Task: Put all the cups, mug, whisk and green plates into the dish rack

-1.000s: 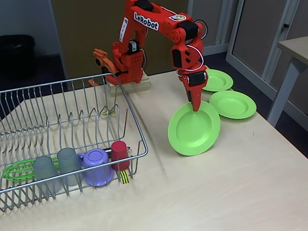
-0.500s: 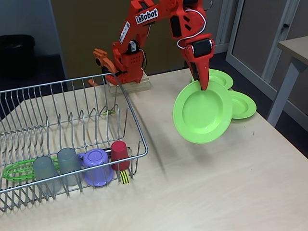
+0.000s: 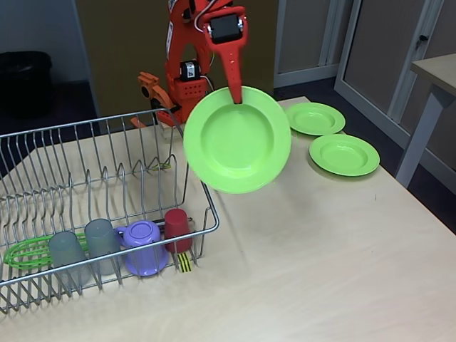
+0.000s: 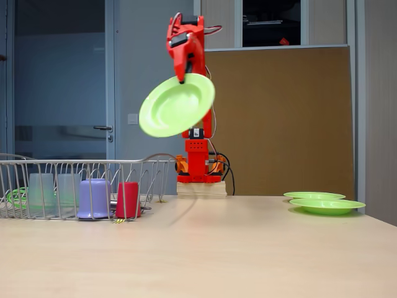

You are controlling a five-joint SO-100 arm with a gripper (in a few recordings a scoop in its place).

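Observation:
My orange gripper [image 3: 236, 92] [image 4: 183, 77] is shut on the top rim of a large green plate [image 3: 237, 140] [image 4: 176, 105], which hangs in the air near the dish rack's right end. Two more green plates [image 3: 315, 117] [image 3: 345, 154] lie flat on the table at the right, stacked in line in the low fixed view [image 4: 325, 205]. In the wire dish rack [image 3: 107, 153] [image 4: 37, 162] stand two grey cups [image 3: 69, 256] [image 3: 102, 244], the purple mug [image 3: 144, 246] [image 4: 93, 198] and the red cup [image 3: 177, 229] [image 4: 128, 198], all upside down. The green whisk [image 3: 25, 253] lies at the rack's left end.
The arm's base [image 3: 187, 92] [image 4: 197, 161] stands on a wooden block behind the rack. The table's right edge runs just past the two flat plates. A second table's leg [image 3: 417, 135] stands at the far right.
The arm has lifted the large plate off the table and swung it up and left, from beside the two flat plates to just over the rack's right end.

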